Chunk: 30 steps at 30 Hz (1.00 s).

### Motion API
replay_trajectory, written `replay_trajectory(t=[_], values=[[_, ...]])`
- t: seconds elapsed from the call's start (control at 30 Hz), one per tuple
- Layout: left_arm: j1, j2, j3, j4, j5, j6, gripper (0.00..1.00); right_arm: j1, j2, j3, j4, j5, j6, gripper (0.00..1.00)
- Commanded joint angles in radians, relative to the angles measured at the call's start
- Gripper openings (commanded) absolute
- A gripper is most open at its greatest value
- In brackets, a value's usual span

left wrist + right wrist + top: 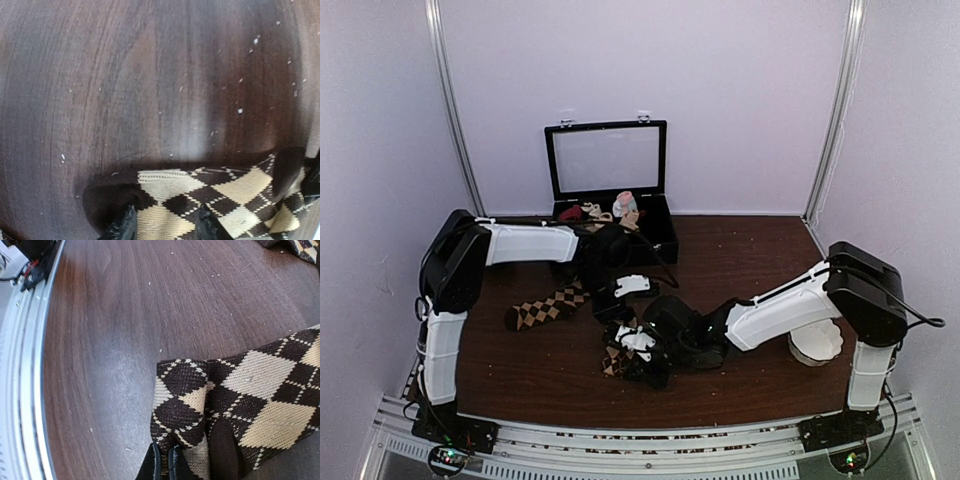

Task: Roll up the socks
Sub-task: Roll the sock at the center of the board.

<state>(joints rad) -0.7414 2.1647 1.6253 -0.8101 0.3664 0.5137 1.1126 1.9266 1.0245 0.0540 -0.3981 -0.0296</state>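
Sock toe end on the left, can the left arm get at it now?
Likely yes: the toe end lies flat on bare table, nothing over it, just left of the left gripper.

The top view looks down from high behind the arms [520,243], facing the back wall [720,100], and takes in the whole surface [750,260]. Each wrist view sits low and close over the wood, with the left hand [165,225] or right hand [162,462] at its lower edge. All three views share the socks [548,308].
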Motion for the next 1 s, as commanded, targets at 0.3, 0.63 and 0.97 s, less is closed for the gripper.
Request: replay_trajectory(t=[0.3,0.63,0.97], values=[[0.143,-0.388,-0.185,0.166,0.256,0.075,0.47,-0.137,0.208,-0.012,-0.134,-0.288,0.396,0.0],[0.041,-0.538,-0.468,0.065,0.231,0.342,0.43,-0.205,0.307,-0.071,0.199,-0.489,0.822,0.0],[-0.176,-0.441,-0.549,0.245,-0.068,0.292,0.39,-0.215,0.331,-0.067,0.284,-0.505,0.931,0.0]])
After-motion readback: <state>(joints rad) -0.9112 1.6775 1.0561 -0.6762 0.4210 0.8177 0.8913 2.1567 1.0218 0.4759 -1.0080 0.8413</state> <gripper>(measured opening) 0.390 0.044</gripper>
